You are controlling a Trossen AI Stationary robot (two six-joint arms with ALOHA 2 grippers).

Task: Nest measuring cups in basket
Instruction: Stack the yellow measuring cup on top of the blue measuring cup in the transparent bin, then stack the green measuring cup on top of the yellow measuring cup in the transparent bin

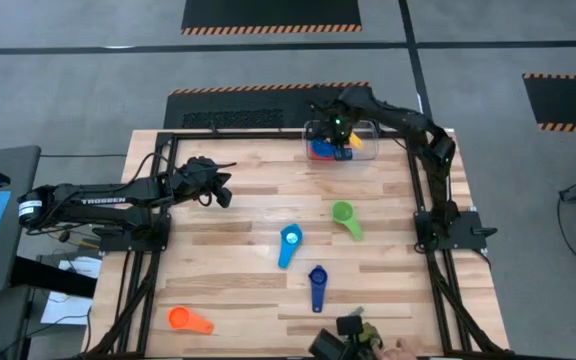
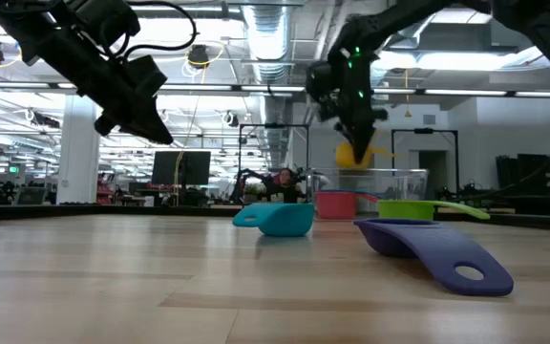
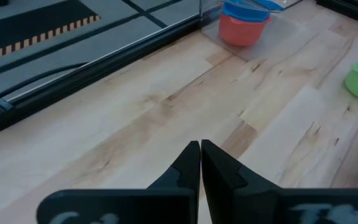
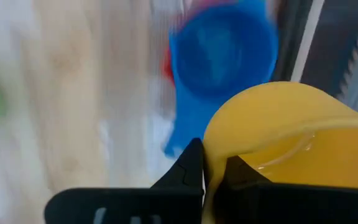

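My right gripper (image 1: pixel 340 132) hangs over the clear basket (image 1: pixel 366 146) at the table's far edge, shut on a yellow measuring cup (image 2: pixel 355 154). Inside the basket a blue cup (image 4: pixel 222 53) sits in a red cup (image 3: pixel 240 31). On the bare wood rest a green cup (image 1: pixel 344 216), a light blue cup (image 1: pixel 289 243), a dark blue cup (image 1: pixel 317 286) and an orange cup (image 1: pixel 186 320). My left gripper (image 1: pixel 220 190) is shut and holds nothing, above the table's left part. My right gripper pinches the yellow cup's wall at its rim (image 4: pixel 211 177) between the two fingers, coming from above and pointing down. The cup is lifted clear and hangs below the fingers (image 2: pixel 349 122), above the basket and the blue cup in it.
At the near edge lie a dark object with a green leafy thing (image 1: pixel 356 333) and a person's hand (image 1: pixel 400 349). A black frame (image 1: pixel 268 132) runs around the table. Bare wood lies between the left gripper and the loose cups.
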